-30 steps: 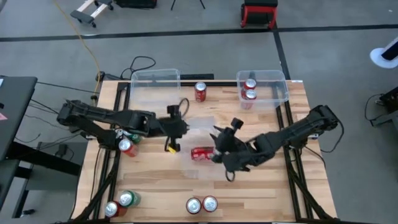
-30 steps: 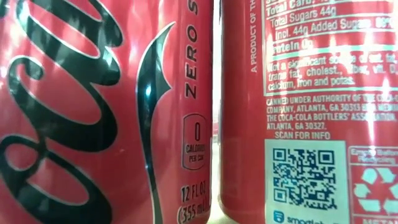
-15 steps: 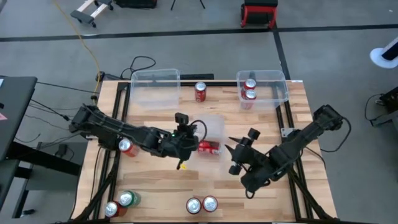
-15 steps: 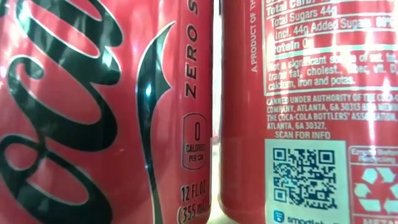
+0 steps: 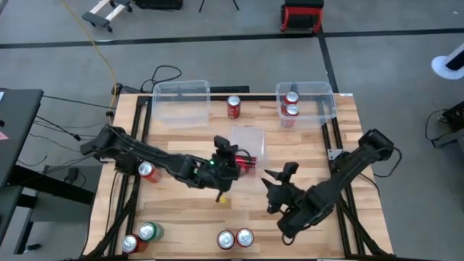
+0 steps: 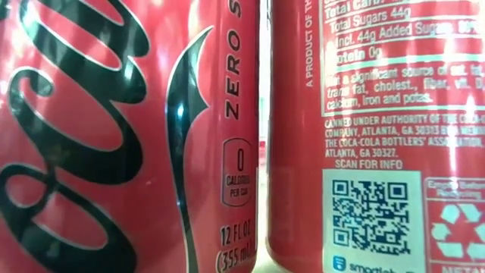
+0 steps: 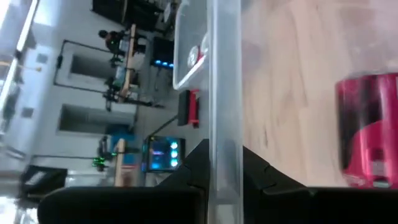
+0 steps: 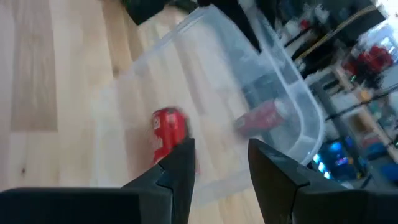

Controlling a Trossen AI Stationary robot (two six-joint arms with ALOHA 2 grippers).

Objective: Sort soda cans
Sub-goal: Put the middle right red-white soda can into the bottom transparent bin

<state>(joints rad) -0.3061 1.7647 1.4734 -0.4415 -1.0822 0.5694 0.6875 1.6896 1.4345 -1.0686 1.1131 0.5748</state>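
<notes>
The left gripper (image 7: 225, 177) has its fingers (image 7: 186, 177) pinched on the rim of a clear bin (image 5: 248, 138) at mid-table, with a red can (image 5: 243, 162) lying on its side just beside them. The right gripper (image 5: 274, 190) hovers nearer the front edge, its fingers (image 8: 180, 163) parted a moderate way and holding nothing. Two red cans (image 5: 291, 104) sit in the far right bin (image 5: 326, 98); one (image 5: 233, 106) stands between the far bins. The front pair of cans (image 5: 235, 238) fills the low view.
</notes>
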